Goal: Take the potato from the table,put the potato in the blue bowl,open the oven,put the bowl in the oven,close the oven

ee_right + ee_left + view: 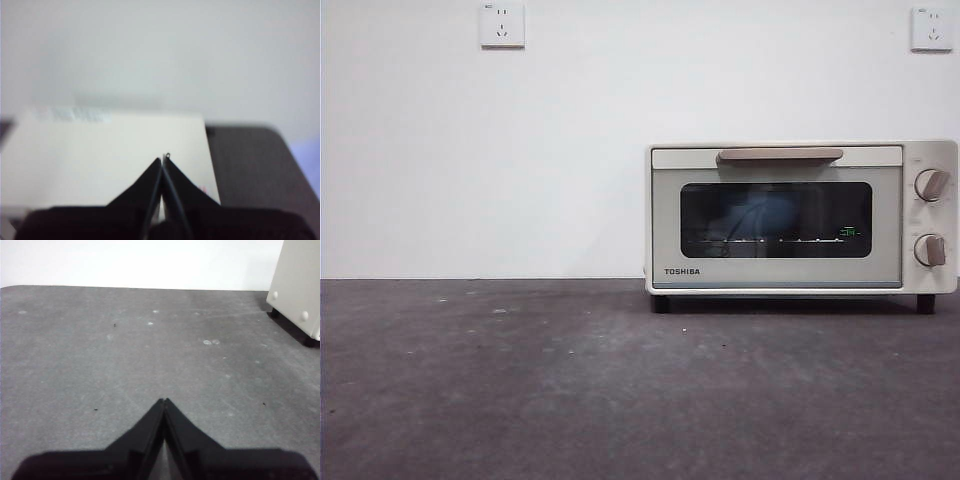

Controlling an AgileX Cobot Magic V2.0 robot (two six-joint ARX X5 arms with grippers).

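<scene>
Now the oven [801, 217] stands on the worktop [520, 380] with its door shut, the beige bar handle [779, 155] level across the top of the door and the two knobs [931, 184] one above the other on its right side. Through the dark glass a pale blue rounded shape shows inside on the rack: the blue bowl [760, 215], dim behind the glass. The potato cannot be made out; whether it lies in the bowl cannot be told.

The left gripper [164, 402] has its jaws pressed together, tips touching, holding nothing. It hangs over bare worktop, and the oven's near corner and one foot lie well ahead of it and off to one side.

The right gripper [163, 161] is likewise closed with nothing between its jaws. It is above the oven, whose flat cream top fills the space just beyond and under its tips; the picture is blurred. A strip of dark worktop shows past the oven's edge to one side of this gripper.

Neither gripper touches the oven.
</scene>
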